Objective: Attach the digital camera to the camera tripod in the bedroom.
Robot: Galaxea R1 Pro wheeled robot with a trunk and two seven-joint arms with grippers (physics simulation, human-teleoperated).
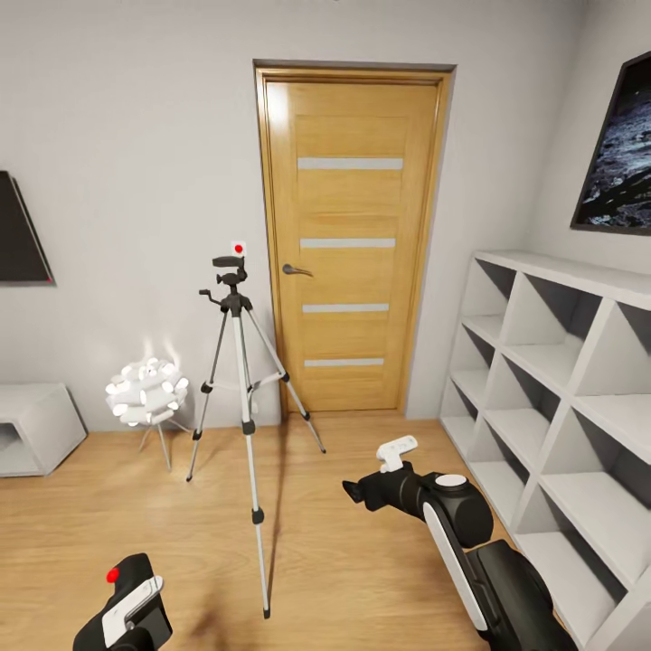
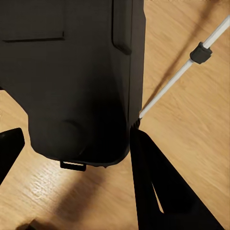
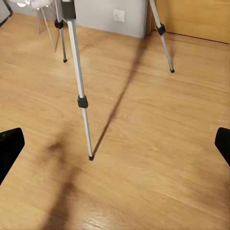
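The camera tripod [image 1: 237, 362] stands on the wood floor in front of the wooden door [image 1: 351, 244], silver legs spread, its black head [image 1: 231, 271] empty with a small red-dotted marker above it. My left gripper [image 1: 136, 615] is low at the front left, shut on the digital camera [image 1: 127, 583], whose red button faces up. In the left wrist view the camera's black body [image 2: 72, 81] sits between the fingers [image 2: 158, 191], with a tripod leg [image 2: 191, 62] beyond. My right gripper [image 1: 375, 470] hovers open to the right of the tripod; its view has the tripod's near leg [image 3: 81, 96] ahead.
A white ball-cluster floor lamp [image 1: 145, 391] stands left of the tripod. A white cubby shelf [image 1: 561, 389] lines the right wall, under a dark framed picture [image 1: 619, 154]. A low white cabinet [image 1: 32, 425] sits at the far left under a dark panel [image 1: 18, 231].
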